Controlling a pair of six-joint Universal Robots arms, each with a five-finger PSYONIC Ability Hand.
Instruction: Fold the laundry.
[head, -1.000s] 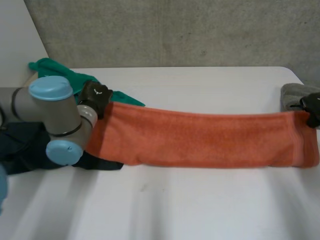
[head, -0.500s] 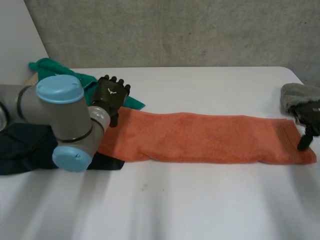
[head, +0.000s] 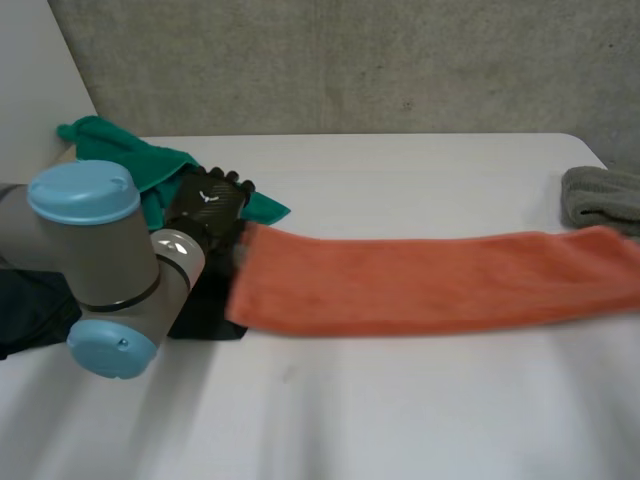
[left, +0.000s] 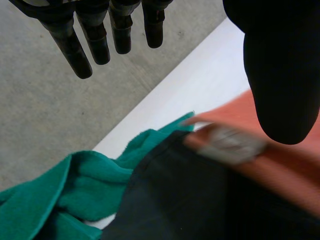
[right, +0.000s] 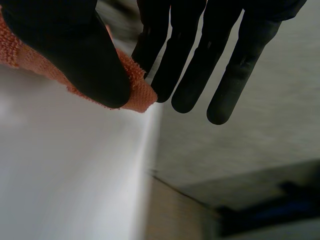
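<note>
A long orange towel (head: 420, 280) lies stretched across the white table (head: 400, 410), and its right end runs off past the table's right side. My left hand (head: 208, 205) hovers just beside the towel's left end, fingers straight and holding nothing. In the left wrist view the left hand (left: 95, 40) is spread, with the towel's end (left: 295, 170) lying below the thumb. In the right wrist view my right hand (right: 75, 55) pinches a corner of the orange towel (right: 134, 97) between thumb and fingers, out past the table's edge.
A green cloth (head: 120, 145) lies at the back left behind my left hand. A dark cloth (head: 30, 310) sits under my left arm, and the towel's left end overlaps it. A grey cloth (head: 600, 195) lies at the far right. The wide front of the table lies bare.
The left hand has opened and let go of the towel's left end. The towel has slid to the right, and the right hand has moved out past the table's right side with its corner.
</note>
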